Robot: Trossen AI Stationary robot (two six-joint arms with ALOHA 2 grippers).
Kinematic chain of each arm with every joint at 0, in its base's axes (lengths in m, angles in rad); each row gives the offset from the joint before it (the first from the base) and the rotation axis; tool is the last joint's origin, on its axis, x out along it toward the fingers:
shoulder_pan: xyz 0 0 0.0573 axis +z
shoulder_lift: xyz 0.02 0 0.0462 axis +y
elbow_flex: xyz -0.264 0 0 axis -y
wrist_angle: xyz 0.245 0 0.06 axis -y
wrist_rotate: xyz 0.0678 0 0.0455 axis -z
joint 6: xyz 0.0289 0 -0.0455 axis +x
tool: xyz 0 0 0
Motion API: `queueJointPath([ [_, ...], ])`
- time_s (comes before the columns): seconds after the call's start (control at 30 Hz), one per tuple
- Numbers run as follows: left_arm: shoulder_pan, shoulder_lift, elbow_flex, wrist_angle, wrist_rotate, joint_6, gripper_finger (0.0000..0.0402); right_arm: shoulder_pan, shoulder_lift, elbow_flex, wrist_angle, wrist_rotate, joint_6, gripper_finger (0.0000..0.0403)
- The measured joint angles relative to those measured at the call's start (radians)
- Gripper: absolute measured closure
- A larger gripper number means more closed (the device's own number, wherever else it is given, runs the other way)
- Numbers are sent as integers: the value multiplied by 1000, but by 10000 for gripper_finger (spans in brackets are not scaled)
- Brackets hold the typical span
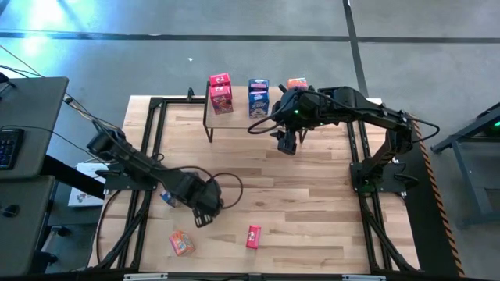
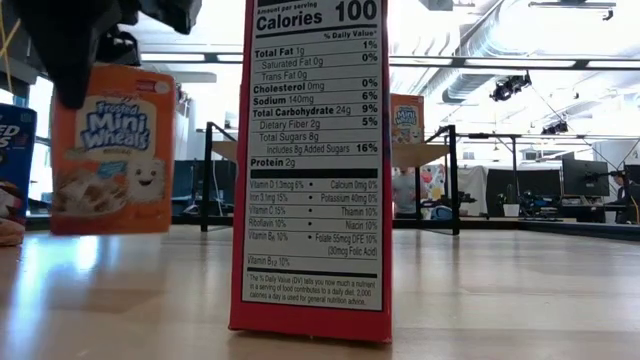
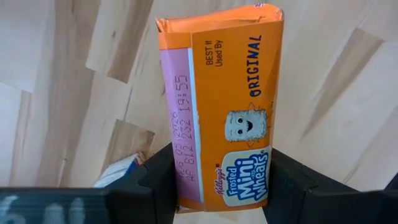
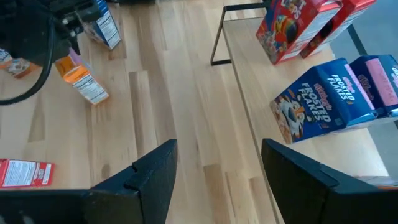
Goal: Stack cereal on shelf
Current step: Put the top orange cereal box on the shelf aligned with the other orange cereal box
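left wrist: orange cereal box (image 3: 224, 118) between fingers (image 3: 158, 183)

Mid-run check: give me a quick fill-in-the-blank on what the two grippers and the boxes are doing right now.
1. The left gripper is shut on an ____ cereal box.
2. The right gripper hangs open and holds ____.
3. On the shelf, the blue boxes stand beside the ____ boxes.

Missing words: orange; nothing; red
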Motion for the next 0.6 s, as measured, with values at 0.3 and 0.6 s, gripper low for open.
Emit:
queueJointPath([
  [0.3, 52, -78, 0, 2, -7, 55, 234, 0, 0, 0, -19, -3, -6, 132],
  [0.6, 98, -141, 0, 70, -35, 129, 234, 22, 4, 0, -35, -231, -84, 127],
])
